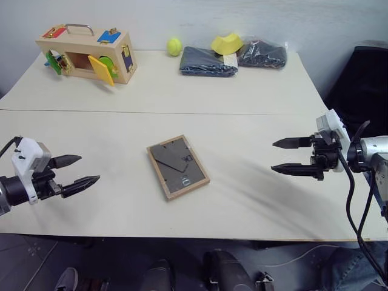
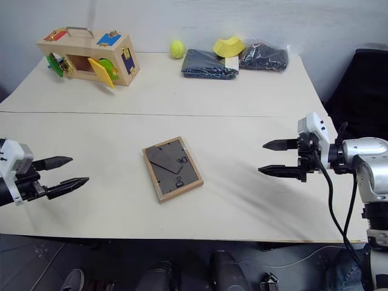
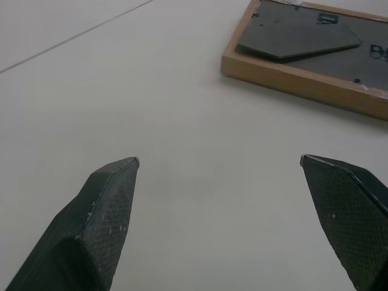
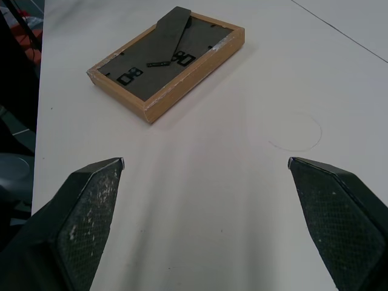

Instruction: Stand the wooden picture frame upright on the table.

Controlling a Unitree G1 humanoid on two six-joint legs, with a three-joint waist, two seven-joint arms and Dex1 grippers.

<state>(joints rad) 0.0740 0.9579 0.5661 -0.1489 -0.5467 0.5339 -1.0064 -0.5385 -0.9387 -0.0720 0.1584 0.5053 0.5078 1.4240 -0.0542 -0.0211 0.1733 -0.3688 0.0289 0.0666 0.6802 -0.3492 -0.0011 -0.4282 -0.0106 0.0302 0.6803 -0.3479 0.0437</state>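
wooden picture frame flat, backing up, mid-table | left gripper, right gripper flank it, fingers apart, empty | likely poised for two-sided lift

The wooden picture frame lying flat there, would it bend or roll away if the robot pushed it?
Probably neither. The wooden picture frame has a solid wood rim, so it likely stays stiff. It lies flat, backing up, on the table, so a push would probably slide it. Its thin stand looks folded flat and might be delicate.
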